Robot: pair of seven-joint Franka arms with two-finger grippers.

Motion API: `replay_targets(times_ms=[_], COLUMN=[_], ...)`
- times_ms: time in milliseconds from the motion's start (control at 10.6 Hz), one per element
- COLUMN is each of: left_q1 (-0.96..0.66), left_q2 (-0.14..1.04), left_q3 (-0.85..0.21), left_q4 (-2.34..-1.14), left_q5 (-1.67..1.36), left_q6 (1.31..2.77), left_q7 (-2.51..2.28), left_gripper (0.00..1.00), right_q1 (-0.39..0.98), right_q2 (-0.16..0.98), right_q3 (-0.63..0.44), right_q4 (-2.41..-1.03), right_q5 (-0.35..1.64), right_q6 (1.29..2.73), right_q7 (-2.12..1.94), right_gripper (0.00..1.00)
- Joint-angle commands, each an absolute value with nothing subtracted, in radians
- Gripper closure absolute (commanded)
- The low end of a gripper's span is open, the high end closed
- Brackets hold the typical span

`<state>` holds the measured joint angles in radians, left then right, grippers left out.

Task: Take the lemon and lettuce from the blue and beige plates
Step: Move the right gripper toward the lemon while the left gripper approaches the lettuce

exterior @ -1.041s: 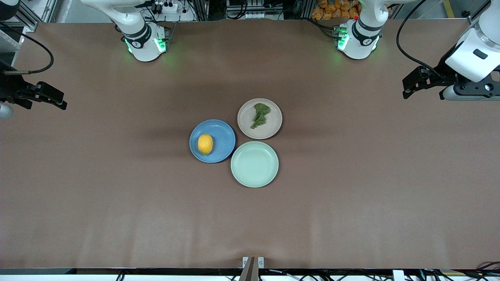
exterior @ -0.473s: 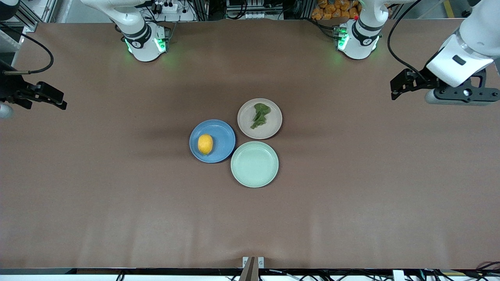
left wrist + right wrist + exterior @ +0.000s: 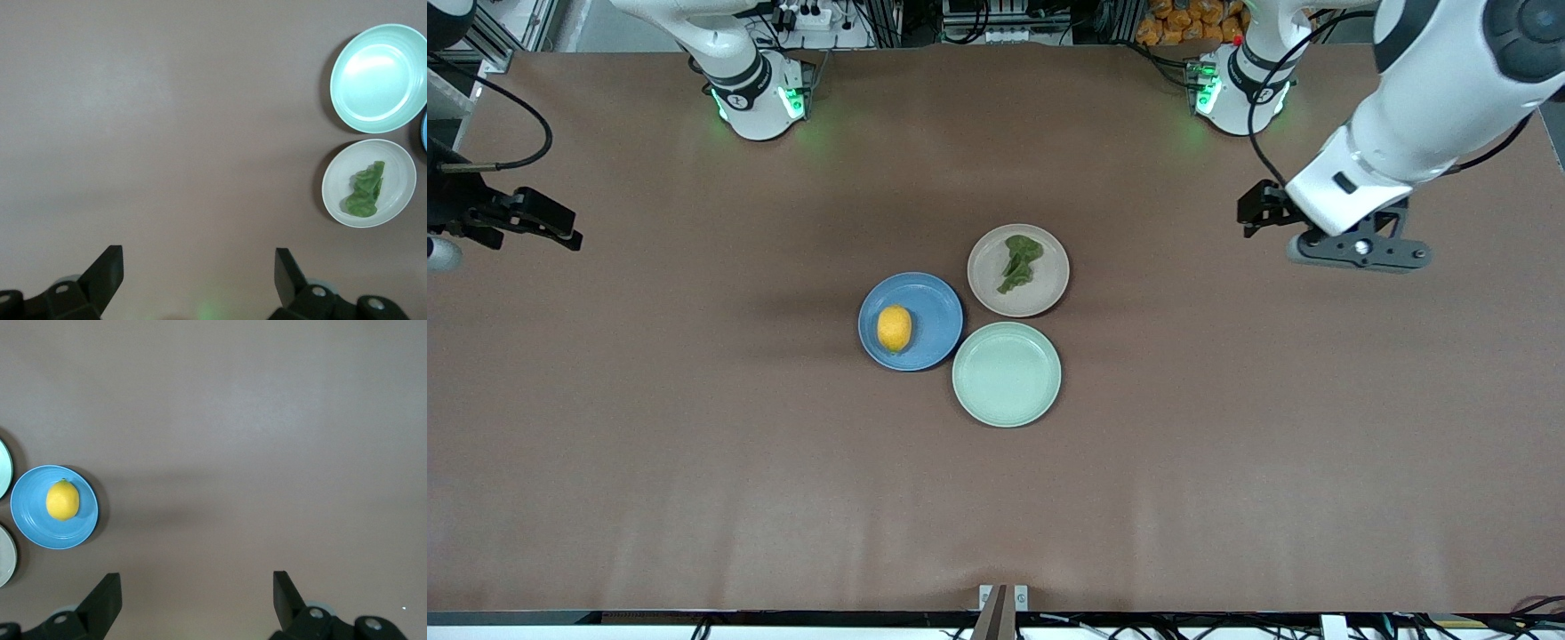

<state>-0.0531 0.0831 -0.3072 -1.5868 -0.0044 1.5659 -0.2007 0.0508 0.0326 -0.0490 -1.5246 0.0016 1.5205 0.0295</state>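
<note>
The lemon [image 3: 895, 328] lies on the blue plate [image 3: 934, 307]; both also show in the right wrist view, lemon [image 3: 63, 501] and plate [image 3: 33, 528]. The lettuce [image 3: 1019, 260] lies on the beige plate [image 3: 1043, 286]; in the left wrist view the lettuce [image 3: 365, 192] sits in that plate [image 3: 398, 170]. My left gripper [image 3: 1358, 252] [image 3: 198, 267] is open and empty over bare table toward the left arm's end, well apart from the beige plate. My right gripper [image 3: 439, 252] [image 3: 197, 587] is open and empty over the right arm's end of the table.
An empty pale mint-green plate [image 3: 1007, 373] [image 3: 379, 77] touches both other plates, nearer the front camera. The three plates cluster mid-table on the brown cover. The arm bases [image 3: 756, 98] [image 3: 1240, 93] stand along the table edge farthest from the front camera.
The left arm has swung in from the table's end toward the plates, its gripper lower in the front view. The right arm has barely moved. Lemon, lettuce and plates are unmoved.
</note>
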Motion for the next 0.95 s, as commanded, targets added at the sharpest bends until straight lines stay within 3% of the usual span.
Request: replay_targets(times_ms=[0, 379, 852], left_q1=[-0.073, -0.125, -0.228], left_q2=[0.100, 0.207, 0.351], left_q3=[-0.334, -0.336, -0.336], left_q4=[-1.580, -1.574, -1.569], left_q5=[0.017, 0.026, 0.018], left_q6=[1.566, 1.586, 1.711], left_q7=[-0.218, -0.222, -0.285], left_gripper=[0.00, 0.00, 0.00], right_q1=[0.055, 0.061, 0.074], right_q2=[0.044, 0.078, 0.124], right_q3=[-0.025, 0.067, 0.182], right_q4=[-1.531, -1.566, -1.609], right_q5=[0.021, 0.021, 0.021], right_q6=[1.523, 1.598, 1.707], right_q7=[0.052, 0.240, 0.450], right_gripper=[0.00, 0.00, 0.00])
